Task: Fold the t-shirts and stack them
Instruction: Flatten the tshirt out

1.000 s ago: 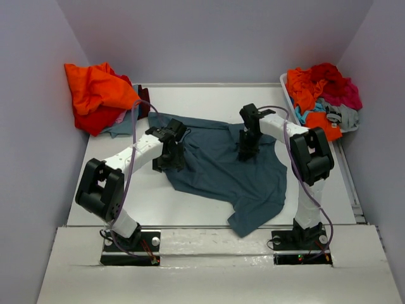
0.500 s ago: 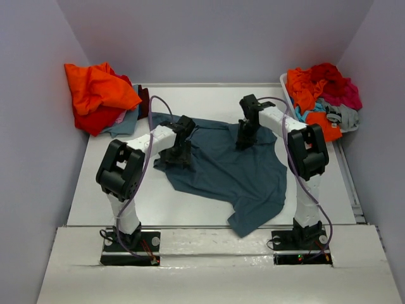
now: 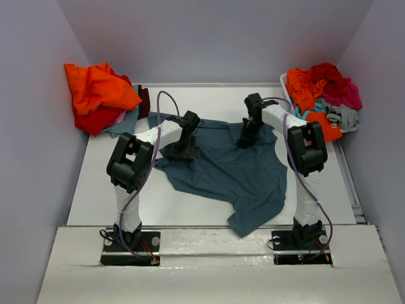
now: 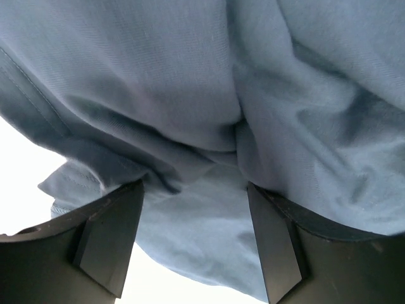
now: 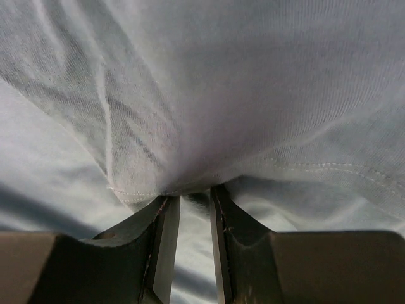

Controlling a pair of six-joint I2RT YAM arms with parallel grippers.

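A dark slate-blue t-shirt (image 3: 234, 174) lies spread and rumpled on the white table (image 3: 190, 202). My left gripper (image 3: 183, 151) rests on the shirt's left part. In the left wrist view its jaws stand wide apart (image 4: 193, 212), with blue cloth (image 4: 190, 114) bunched between and above them. My right gripper (image 3: 245, 140) is at the shirt's back edge. In the right wrist view its jaws are nearly together (image 5: 195, 202), and cloth (image 5: 221, 95) gathers in folds at their tips.
A heap of orange and red shirts (image 3: 95, 95) lies at the back left corner. A white bin (image 3: 284, 84) at the back right holds orange, red, magenta, teal and grey shirts (image 3: 323, 88). Walls close in on the left, back and right.
My left gripper has moved right and toward the back along the shirt's left part, its elbow swinging inward. My right gripper has shifted slightly toward the back.
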